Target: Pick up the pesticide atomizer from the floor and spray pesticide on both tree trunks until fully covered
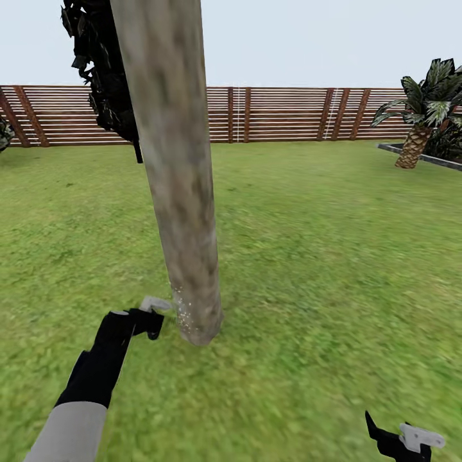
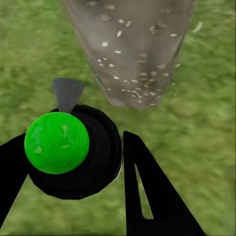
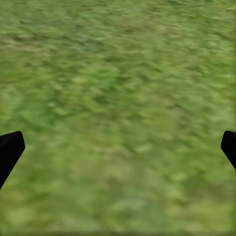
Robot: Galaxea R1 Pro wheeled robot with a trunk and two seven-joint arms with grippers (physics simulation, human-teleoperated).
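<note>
My left gripper (image 2: 73, 162), clamped on the atomizer (image 2: 64, 147), aims at the trunk (image 1: 176, 192), where white specks (image 2: 125, 73) dot only its base. Most bark is bare; 1 more tree waits. My right gripper (image 3: 118, 147) hangs spread over grass (image 3: 118, 73).

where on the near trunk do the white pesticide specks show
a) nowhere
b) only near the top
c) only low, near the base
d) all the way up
c, the white specks cluster on the lowest part of the tree trunk, beside the left gripper; the bark above looks bare.
</note>
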